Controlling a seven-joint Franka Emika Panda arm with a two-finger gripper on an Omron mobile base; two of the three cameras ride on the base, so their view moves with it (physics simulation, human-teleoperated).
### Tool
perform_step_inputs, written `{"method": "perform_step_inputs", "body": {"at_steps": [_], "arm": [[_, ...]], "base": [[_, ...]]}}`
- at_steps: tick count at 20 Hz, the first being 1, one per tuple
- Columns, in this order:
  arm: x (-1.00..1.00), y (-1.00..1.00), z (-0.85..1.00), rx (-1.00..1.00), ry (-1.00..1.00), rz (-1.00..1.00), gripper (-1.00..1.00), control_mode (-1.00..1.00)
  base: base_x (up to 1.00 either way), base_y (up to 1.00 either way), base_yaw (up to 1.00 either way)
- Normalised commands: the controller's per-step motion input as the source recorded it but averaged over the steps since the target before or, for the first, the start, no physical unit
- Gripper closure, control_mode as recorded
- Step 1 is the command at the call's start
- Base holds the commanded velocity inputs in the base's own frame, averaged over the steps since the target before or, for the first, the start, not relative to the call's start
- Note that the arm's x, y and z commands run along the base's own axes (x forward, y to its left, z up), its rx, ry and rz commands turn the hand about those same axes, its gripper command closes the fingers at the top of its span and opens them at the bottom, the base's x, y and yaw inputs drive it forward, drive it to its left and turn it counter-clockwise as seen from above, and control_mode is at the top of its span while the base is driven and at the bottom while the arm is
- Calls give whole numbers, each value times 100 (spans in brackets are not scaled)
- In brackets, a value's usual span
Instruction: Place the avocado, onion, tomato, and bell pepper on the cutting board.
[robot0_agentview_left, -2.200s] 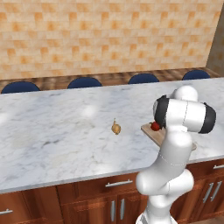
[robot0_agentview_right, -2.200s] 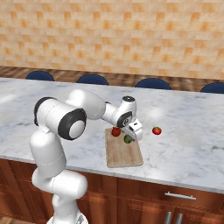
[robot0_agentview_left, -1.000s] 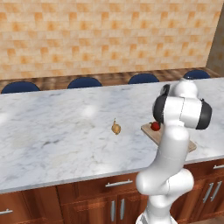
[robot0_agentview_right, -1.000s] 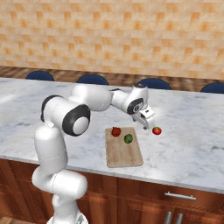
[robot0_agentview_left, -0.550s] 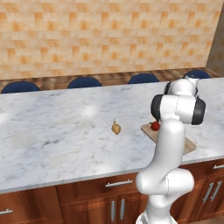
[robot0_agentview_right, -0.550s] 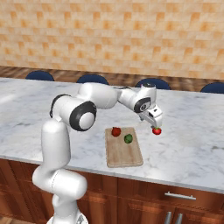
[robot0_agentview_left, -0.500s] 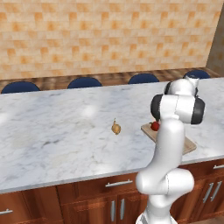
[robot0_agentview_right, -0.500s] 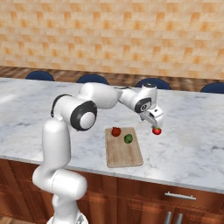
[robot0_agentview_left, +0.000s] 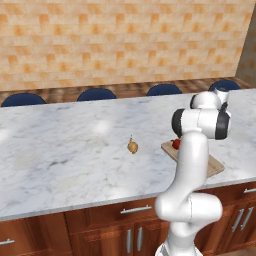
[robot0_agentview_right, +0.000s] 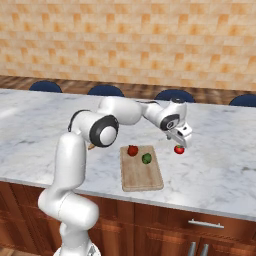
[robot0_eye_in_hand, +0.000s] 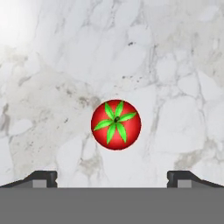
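Onion (robot0_agentview_left: 132, 146): on the marble counter (robot0_agentview_left: 60, 150), well left of the cutting board (robot0_agentview_right: 141, 176), apart from it.
Red item (robot0_agentview_right: 132, 150): on the board's far left corner.
Avocado (robot0_agentview_right: 146, 158): on the board, just right of the red item.
Tomato (robot0_eye_in_hand: 116, 124): on the counter, right of the board, green leaves up.
Gripper (robot0_agentview_right: 181, 141): just above the tomato; jaws wide apart, nothing between them.

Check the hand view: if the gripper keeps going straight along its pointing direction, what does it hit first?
Most likely the tomato, centred ahead between the open fingertips of the gripper, resting on the marble counter. Remaining gap is unclear.
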Motion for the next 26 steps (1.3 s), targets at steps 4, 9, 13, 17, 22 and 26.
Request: {"method": "perform_step_inputs", "body": {"at_steps": [4, 9, 13, 17, 22, 26], "arm": [[2, -7, -27, 0, 0, 0, -100, -100], [14, 0, -30, 0, 0, 0, -100, -100], [27, -6, -23, 0, 0, 0, -100, -100], [32, -19, -14, 0, 0, 0, -100, -100], [25, -22, -8, 0, 0, 0, -100, -100], [1, -5, -10, 0, 4, 0, -100, -100]], "base": [[0, 0, 0], [0, 0, 0], [0, 0, 0], [0, 0, 0], [0, 0, 0], [0, 0, 0]]}}
